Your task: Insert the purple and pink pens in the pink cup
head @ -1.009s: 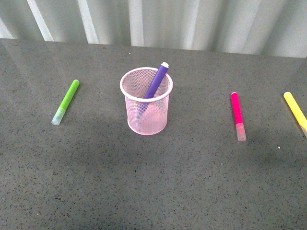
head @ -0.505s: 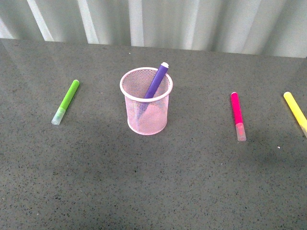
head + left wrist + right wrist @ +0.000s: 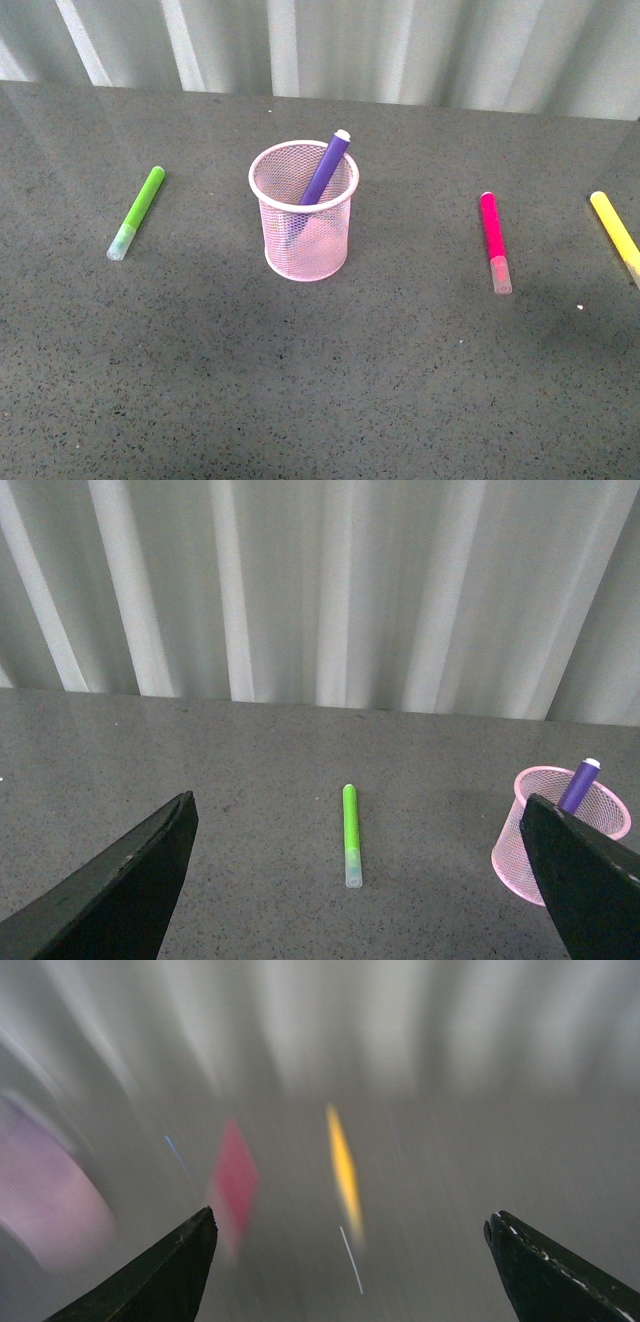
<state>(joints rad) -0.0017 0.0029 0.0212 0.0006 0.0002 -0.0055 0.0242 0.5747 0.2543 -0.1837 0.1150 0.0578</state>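
Pale pink wire-mesh cup [image 3: 303, 235] stands upright, dark purple marker [image 3: 325, 170] leaning inside; magenta-pink marker [image 3: 493, 235] lying flat well to its right; left gripper [image 3: 357, 800] and right gripper [image 3: 351, 1215] both spread wide, holding nothing.

Grey speckled table [image 3: 300, 400], pale ribbed wall [image 3: 400, 50]

The left tool [image 3: 357, 798] and right tool [image 3: 350, 1213] each show 2 black, tapering fingers [image 3: 120, 880].

Dark grey speckled table [image 3: 300, 400] carries, L to R: green marker [image 3: 136, 213], upright pink cup [image 3: 305, 245], pink pen [image 3: 494, 240], yellow marker [image 3: 615, 232].
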